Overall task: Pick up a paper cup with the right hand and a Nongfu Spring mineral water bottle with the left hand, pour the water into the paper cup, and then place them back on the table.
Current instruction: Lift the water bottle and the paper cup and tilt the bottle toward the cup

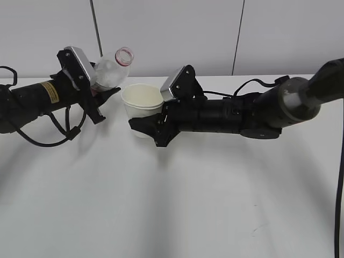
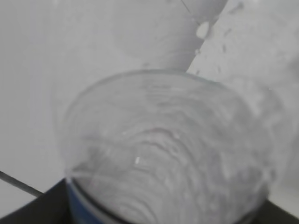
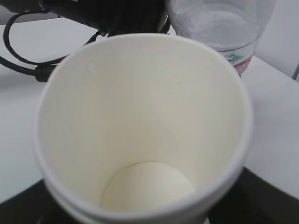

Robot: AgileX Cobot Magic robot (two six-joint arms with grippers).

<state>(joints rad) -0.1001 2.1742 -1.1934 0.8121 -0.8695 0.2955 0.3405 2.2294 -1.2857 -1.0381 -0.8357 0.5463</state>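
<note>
yellow sticker (image 1: pixel 49 91) on the left hand (image 1: pixel 37 99): dark print is seen, too small to be read | Nongfu Spring mineral water bottle (image 3: pixel 219 23): a red-and-green scrap of label is seen in the right wrist view, no characters legible | paper cup (image 3: pixel 140 130): plain, nothing printed

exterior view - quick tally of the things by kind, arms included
paper cups: 1, the paper cup
bottles: 1, the water bottle
grippers: 2, the left gripper, the right gripper
tables: 1, the table
total: 5
</note>
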